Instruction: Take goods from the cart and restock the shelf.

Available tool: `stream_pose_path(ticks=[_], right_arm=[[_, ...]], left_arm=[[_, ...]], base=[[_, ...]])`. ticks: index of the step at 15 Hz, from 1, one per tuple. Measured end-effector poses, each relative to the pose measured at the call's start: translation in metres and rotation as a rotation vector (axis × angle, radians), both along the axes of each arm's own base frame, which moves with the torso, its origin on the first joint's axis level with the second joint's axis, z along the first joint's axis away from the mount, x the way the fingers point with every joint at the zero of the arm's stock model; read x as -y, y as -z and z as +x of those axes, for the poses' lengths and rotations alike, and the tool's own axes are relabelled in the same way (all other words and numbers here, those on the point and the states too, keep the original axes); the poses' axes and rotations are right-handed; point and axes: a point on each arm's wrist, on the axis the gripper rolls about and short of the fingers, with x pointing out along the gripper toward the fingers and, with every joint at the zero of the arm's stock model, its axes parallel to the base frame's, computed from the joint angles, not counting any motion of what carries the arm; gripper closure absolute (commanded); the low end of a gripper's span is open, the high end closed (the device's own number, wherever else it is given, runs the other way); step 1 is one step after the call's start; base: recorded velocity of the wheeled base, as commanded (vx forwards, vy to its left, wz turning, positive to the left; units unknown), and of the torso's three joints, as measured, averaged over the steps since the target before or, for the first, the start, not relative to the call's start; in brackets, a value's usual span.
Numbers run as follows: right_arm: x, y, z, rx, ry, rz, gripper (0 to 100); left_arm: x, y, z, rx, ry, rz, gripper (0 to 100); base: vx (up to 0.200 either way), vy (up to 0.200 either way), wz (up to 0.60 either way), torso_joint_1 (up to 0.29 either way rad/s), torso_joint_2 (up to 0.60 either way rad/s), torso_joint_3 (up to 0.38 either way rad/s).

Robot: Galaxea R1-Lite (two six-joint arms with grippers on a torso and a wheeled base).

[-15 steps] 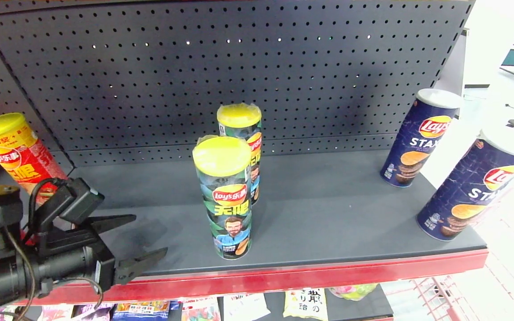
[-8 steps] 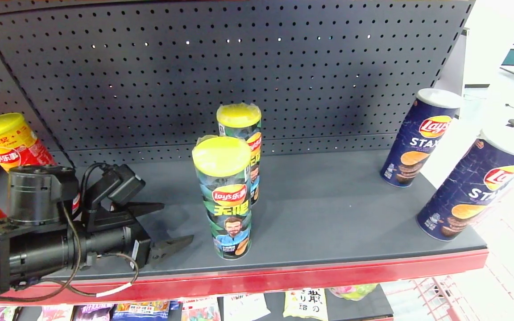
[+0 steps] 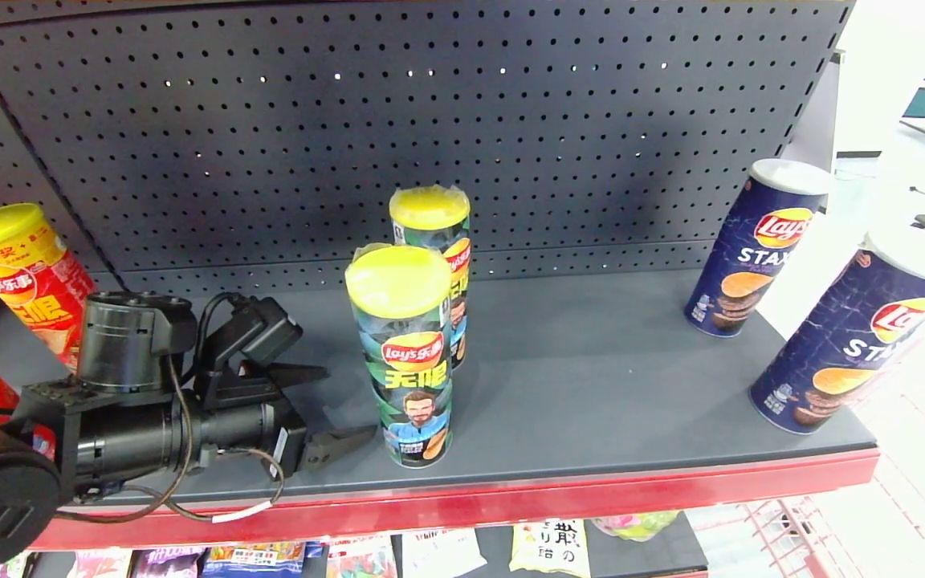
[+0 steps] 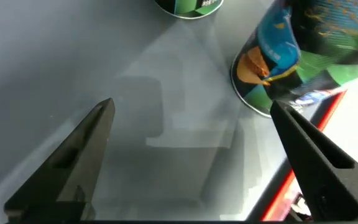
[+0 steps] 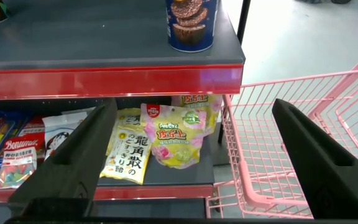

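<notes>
Two green chip cans with yellow lids stand mid-shelf, one at the front and one behind it. My left gripper lies low over the grey shelf, open and empty, its fingertips just left of the front can. In the left wrist view that gripper frames bare shelf, with the front can's base beside one finger. My right gripper hangs open and empty below shelf level, facing the pink wire cart.
A red can stands at the shelf's far left, behind my left arm. Two blue cans stand at the right end. Snack bags lie on the lower shelf. Room is free between the green and blue cans.
My left arm has slid right along the shelf, bringing its open gripper close to the front green can. The cans have not moved.
</notes>
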Motion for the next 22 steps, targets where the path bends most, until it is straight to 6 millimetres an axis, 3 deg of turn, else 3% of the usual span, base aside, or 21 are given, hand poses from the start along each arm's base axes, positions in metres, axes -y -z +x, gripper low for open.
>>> stream_pose_path(ticks=[9, 14, 18, 22], right_arm=[[0.0, 0.0, 0.0, 0.0, 0.001, 0.0, 0], [0.0, 0.0, 0.0, 0.0, 0.001, 0.0, 0], [0.0, 0.0, 0.0, 0.0, 0.0, 0.0, 0], [0.0, 0.0, 0.0, 0.0, 0.0, 0.001, 0]], left_arm=[[0.015, 0.003, 0.016, 0.027, 0.028, -0.006, 0], [0.012, 0.007, 0.012, 0.008, 0.023, -0.003, 0], [-0.017, -0.006, -0.003, 0.039, -0.074, -0.023, 0], [-0.049, -0.038, -0.042, 0.086, -0.208, -0.101, 0]], base=[[0.0, 0.0, 0.0, 0.0, 0.0, 0.0], [0.0, 0.0, 0.0, 0.0, 0.0, 0.0], [0.0, 0.0, 0.0, 0.0, 0.0, 0.0], [0.0, 0.0, 0.0, 0.0, 0.0, 0.0]])
